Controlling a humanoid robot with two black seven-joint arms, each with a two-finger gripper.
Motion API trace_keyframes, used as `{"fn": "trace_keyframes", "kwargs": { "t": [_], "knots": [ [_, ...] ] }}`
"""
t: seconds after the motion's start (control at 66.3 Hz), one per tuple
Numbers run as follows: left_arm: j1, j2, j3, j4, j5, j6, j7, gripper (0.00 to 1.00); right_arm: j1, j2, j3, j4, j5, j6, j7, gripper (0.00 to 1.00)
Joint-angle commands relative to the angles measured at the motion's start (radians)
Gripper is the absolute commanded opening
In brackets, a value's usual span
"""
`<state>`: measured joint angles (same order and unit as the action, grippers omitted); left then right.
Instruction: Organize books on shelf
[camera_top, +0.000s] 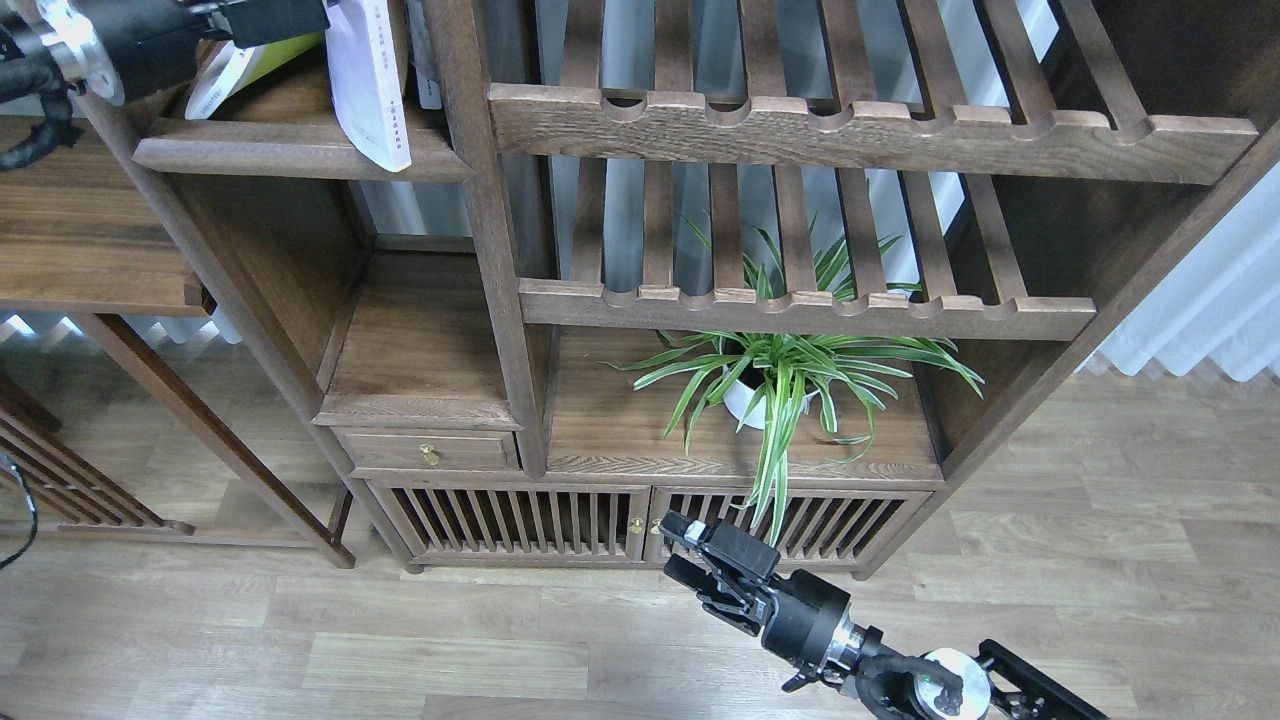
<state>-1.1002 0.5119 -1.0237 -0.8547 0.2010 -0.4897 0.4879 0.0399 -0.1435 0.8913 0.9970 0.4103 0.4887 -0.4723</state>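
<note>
Three books on the shelf (290, 150) at upper left: a white/cream book (370, 85) leaning, lower corner hanging past the moulded front edge; a yellow-green book (240, 70) just left of it, tilted, mostly hidden behind the left arm. A third, grey book right of the white/cream one, against the post. Bounded on the right by a thick wooden post (490, 250), with slatted racks (800, 130) beyond. Below the lower rack, a potted spider plant (780, 385), leaves spilling over slatted cabinet doors (520, 520); a small drawer (428, 452) under the open niche. Left gripper (315, 18) at the top edge, dark tip against the white/cream book's upper part; fingers not separable, so opening impossible to tell. Right gripper (675, 548) low above the wood floor (300, 640), well apart from the books, fingers wide open, holding nothing.
</note>
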Motion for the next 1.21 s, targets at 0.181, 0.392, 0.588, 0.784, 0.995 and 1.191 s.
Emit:
{"fn": "trace_keyframes", "kwargs": {
  "t": [0.181, 0.392, 0.588, 0.784, 0.995, 1.191],
  "knots": [
    [0.105, 0.017, -0.047, -0.05, 0.003, 0.001, 0.001, 0.99, 0.005, 0.001, 0.0, 0.0, -0.001, 0.0, -0.002, 0.99],
    [0.111, 0.016, -0.045, -0.049, 0.003, 0.001, 0.001, 0.99, 0.005, -0.002, 0.0, 0.0, 0.001, 0.0, -0.002, 0.99],
    [0.112, 0.016, -0.055, -0.05, 0.003, 0.001, 0.001, 0.99, 0.005, -0.002, 0.0, 0.0, 0.001, 0.0, -0.002, 0.99],
    [0.131, 0.016, -0.067, -0.07, 0.002, 0.001, 0.001, 0.99, 0.005, -0.002, 0.002, 0.008, 0.002, 0.0, -0.002, 0.99],
    [0.221, 0.02, -0.136, -0.148, 0.003, 0.001, 0.001, 0.99, 0.005, -0.002, 0.017, 0.008, 0.004, 0.0, -0.002, 0.99],
    [0.227, 0.037, -0.157, -0.164, 0.003, 0.001, 0.001, 0.99, 0.005, -0.001, 0.015, 0.009, 0.004, 0.0, -0.003, 0.99]
  ]
}}
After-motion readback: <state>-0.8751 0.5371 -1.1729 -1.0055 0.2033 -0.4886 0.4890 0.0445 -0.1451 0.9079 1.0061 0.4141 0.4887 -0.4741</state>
